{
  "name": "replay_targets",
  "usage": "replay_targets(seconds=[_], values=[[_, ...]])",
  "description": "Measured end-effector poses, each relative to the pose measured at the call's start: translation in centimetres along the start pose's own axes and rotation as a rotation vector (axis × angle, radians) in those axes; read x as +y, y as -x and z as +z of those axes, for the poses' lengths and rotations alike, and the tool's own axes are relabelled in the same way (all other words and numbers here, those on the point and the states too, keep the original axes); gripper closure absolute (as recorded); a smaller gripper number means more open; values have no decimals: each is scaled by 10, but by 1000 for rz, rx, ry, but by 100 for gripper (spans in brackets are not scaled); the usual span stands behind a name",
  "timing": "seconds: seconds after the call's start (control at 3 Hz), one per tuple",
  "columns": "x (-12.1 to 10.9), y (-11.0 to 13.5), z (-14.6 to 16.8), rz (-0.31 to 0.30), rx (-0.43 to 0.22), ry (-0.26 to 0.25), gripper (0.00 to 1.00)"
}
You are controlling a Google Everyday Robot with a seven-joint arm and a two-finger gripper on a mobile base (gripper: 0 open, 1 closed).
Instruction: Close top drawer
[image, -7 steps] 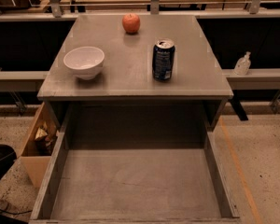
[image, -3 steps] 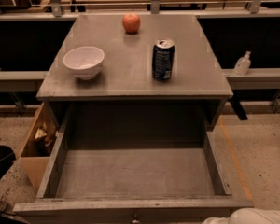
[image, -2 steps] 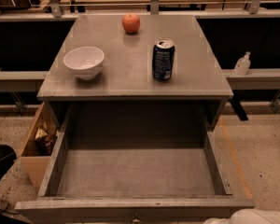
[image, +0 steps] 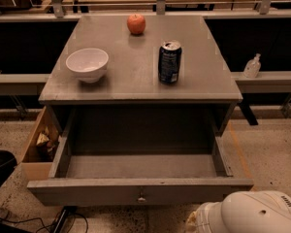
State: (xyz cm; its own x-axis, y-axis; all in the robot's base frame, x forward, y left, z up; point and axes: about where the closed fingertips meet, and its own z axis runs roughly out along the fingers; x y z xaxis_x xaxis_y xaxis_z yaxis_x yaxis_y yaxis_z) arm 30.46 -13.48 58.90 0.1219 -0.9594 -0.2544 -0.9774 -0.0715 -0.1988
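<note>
The top drawer [image: 140,166] is a wide grey wooden drawer, pulled out from under the grey cabinet top [image: 136,84]. Its floor is bare and its plank sides show. Its flat front [image: 87,192] faces me near the bottom of the view, with a small round knob [image: 141,197] at its middle. My gripper itself is partly in view. A white rounded arm part [image: 247,213] shows at the bottom right, just in front of the drawer front's right end.
On the cabinet top stand a white bowl [image: 87,64], a dark soda can [image: 169,62] and a red apple [image: 136,23]. A cardboard box [image: 39,144] sits left of the cabinet. A white bottle [image: 252,66] stands on the right ledge. Cables [image: 19,222] lie at bottom left.
The drawer front has come into view and moved toward the cabinet, so less of the drawer floor shows. The white arm part has moved forward in the bottom right corner.
</note>
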Motion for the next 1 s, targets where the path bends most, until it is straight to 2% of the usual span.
replay_targets(seconds=[0.67, 1.0], values=[[-62, 9, 35, -40, -16, -31, 100], [-62, 9, 35, -40, -16, -31, 100]])
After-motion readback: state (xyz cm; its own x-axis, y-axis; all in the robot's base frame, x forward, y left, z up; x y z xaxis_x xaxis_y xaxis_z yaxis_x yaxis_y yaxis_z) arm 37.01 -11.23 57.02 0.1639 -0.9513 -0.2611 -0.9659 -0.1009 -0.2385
